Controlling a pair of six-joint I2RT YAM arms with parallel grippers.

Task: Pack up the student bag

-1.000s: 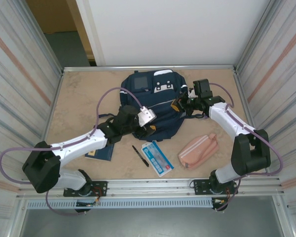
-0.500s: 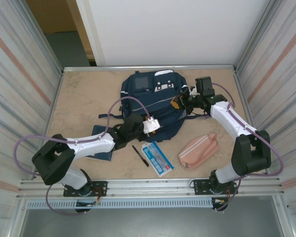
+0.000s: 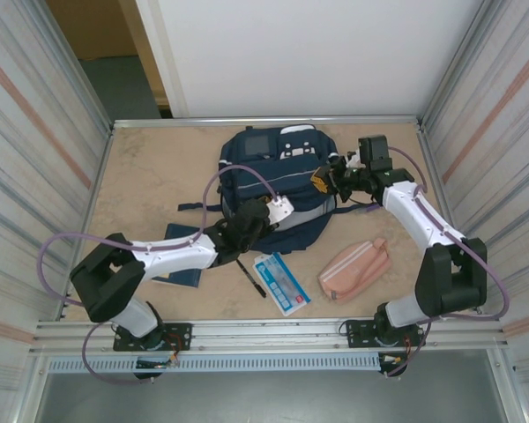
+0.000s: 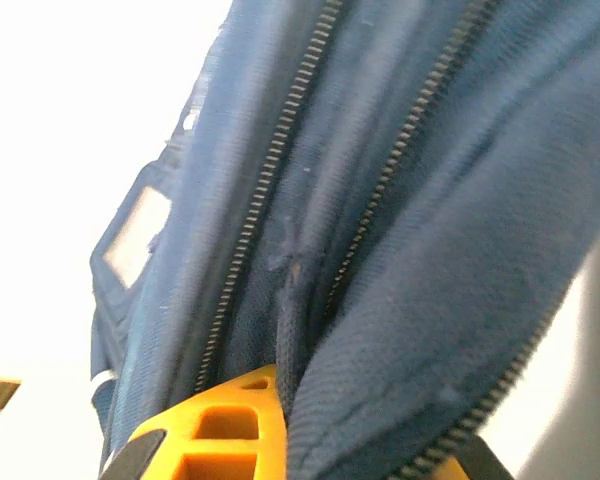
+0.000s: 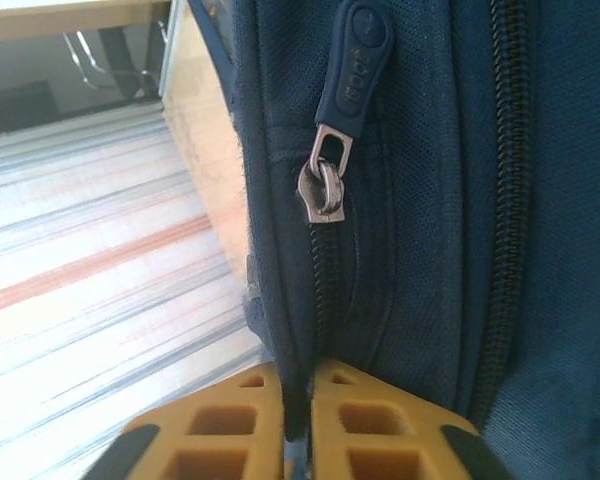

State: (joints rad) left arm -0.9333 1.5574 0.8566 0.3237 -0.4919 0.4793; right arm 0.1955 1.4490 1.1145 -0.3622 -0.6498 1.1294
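Right wrist shows woven navy student bag (image 5: 410, 200), metal slider (image 5: 322, 190), oblong pull (image 5: 354, 60).

Beige marbled bench (image 3: 150, 167) is sitting boxed in: corrugated metal walls are running down the left (image 3: 35, 132) and right (image 3: 494, 106), white back panel (image 3: 317, 53) closing the rear. Aluminium rail (image 3: 273, 333) is spanning the near edge. Grey floor (image 3: 115, 79) is showing beyond, top left.

On the pale bench (image 3: 150, 167) we see a pink pencil pouch (image 3: 354, 270) lying at the near right. Near its left end lies a flat blue-and-white packet (image 3: 281, 282), with a black pen (image 3: 251, 278) just beside it. Further left we make out a dark blue booklet (image 3: 181, 273), partly covered, and ribbed metal walls (image 3: 44, 132) flank both sides.
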